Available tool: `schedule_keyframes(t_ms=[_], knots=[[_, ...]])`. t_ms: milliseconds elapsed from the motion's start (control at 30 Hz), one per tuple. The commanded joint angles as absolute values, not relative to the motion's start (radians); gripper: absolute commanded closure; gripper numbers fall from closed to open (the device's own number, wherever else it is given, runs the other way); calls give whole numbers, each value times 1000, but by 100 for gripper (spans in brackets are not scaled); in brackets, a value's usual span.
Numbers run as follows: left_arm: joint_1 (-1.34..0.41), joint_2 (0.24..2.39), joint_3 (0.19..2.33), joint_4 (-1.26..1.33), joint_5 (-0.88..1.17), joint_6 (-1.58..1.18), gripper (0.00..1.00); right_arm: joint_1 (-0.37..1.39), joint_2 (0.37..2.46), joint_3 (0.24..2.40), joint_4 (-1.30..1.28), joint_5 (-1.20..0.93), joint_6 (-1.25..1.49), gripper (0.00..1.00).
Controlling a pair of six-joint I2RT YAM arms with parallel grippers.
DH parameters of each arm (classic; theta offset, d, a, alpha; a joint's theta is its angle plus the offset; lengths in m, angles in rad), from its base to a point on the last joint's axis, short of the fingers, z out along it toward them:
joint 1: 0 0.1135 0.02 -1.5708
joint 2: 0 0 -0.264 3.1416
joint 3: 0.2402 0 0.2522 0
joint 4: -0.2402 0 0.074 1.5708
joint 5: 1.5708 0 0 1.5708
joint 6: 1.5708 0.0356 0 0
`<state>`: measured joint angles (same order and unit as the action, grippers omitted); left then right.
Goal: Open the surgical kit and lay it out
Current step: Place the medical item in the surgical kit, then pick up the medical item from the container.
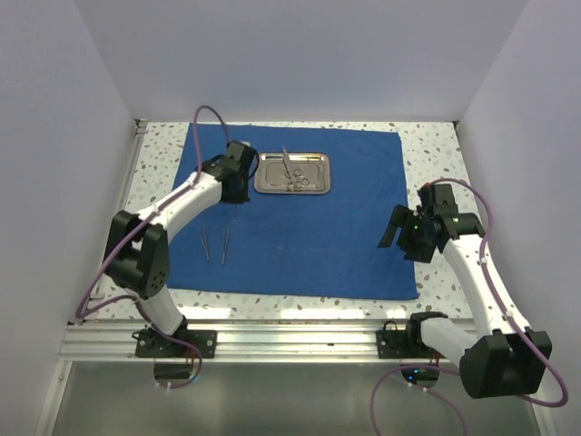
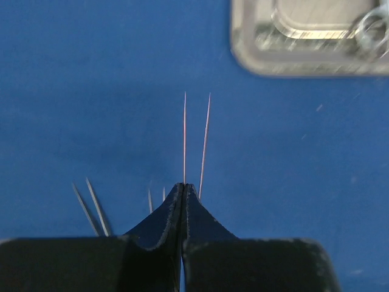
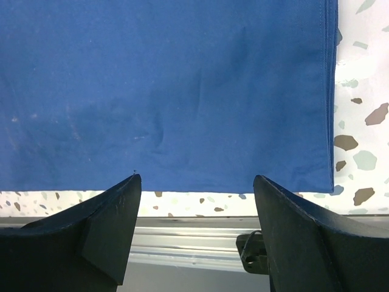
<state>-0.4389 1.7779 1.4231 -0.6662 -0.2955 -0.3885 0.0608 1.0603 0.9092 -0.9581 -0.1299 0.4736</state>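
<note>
The royal-blue cloth (image 1: 309, 236) lies spread flat on the table. The steel tray (image 1: 316, 184) stands on its far middle and holds slim silver instruments (image 1: 292, 173), among them ringed scissors or forceps. Two silver tweezers (image 1: 205, 243) (image 1: 225, 243) lie side by side on the cloth at the left. My left gripper (image 1: 238, 193) hovers left of the tray, shut on a third pair of tweezers (image 2: 185, 140), whose two thin prongs stick out past the fingertips (image 2: 173, 204). The tray's corner (image 2: 255, 58) shows there too. My right gripper (image 1: 399, 238) is open and empty over the cloth's right edge (image 3: 325, 91).
The speckled table top (image 1: 436, 145) borders the cloth on all sides. White walls close in left, right and behind. An aluminium rail (image 1: 300, 338) runs along the near edge; it also shows in the right wrist view (image 3: 194, 243).
</note>
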Motion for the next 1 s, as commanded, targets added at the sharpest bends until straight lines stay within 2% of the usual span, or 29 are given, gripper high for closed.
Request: schedule_keyframes(t_ms=[0,167,200,233,300,333,367,433,600,800,933,967], knots=[[-437,1691,1224,-624,-325,-436,100,66,1057,904,-927,-178,446,21],[-437,1620,1063,-603,-348,-475,100,64,1055,900,-928,-192,439,21],[-437,1617,1057,-603,-354,-479,98,64,1054,900,-928,-196,439,21],[-437,1617,1055,-601,-354,-482,77,64,1051,900,-928,-196,439,21],[-437,1611,1066,-598,-357,-492,55,64,1051,902,-933,-199,436,21],[-437,1605,1072,-597,-357,-494,28,66,1049,903,-934,-199,436,21],[-437,1600,1090,-594,-357,-500,15,66,1051,905,-936,-199,434,21],[-437,1586,1112,-589,-356,-503,5,64,1054,914,-939,-193,436,21],[-437,1560,1193,-563,-350,-480,2,64,1061,980,-899,-213,462,22],[-419,1588,1336,-637,-359,-436,5,90,1137,1080,-761,-307,572,21],[-414,1559,1367,-669,-275,-436,2,280,1297,1306,-692,-215,606,21],[-414,1545,1342,-652,-255,-439,0,319,1403,1371,-710,-177,588,21]])
